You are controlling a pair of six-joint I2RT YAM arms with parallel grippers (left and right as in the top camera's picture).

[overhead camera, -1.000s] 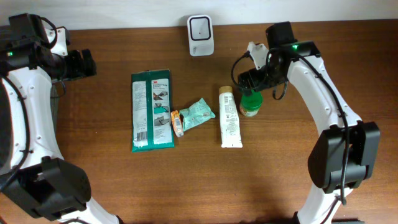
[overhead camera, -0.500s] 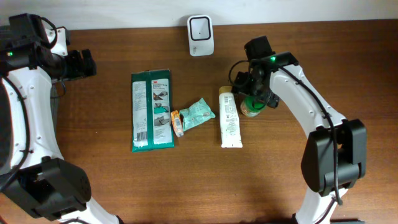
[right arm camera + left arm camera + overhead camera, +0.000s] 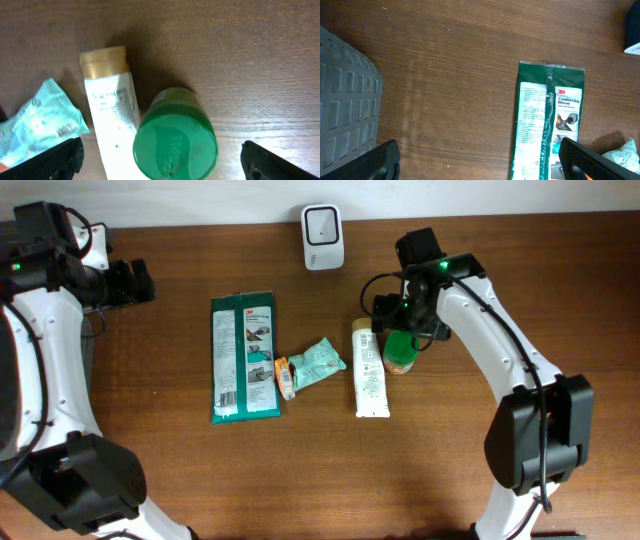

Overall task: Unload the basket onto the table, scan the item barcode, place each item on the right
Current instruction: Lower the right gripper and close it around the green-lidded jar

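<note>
Nothing has been grasped or scanned: the right claw (image 3: 161,159) is spread above the green-lidded jar (image 3: 175,132), the left claw (image 3: 480,162) spread and empty; the scanner (image 3: 322,225) is unused

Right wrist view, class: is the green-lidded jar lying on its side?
No, the green-lidded jar stands upright, its round lid facing the camera, next to the white tube.

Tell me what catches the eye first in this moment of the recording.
The right gripper hangs open directly above a green-lidded jar standing right of centre, beside a white tube lying flat. Left of these lies a big dark green packet, and a white scanner stands at the back, in the middle.
</note>
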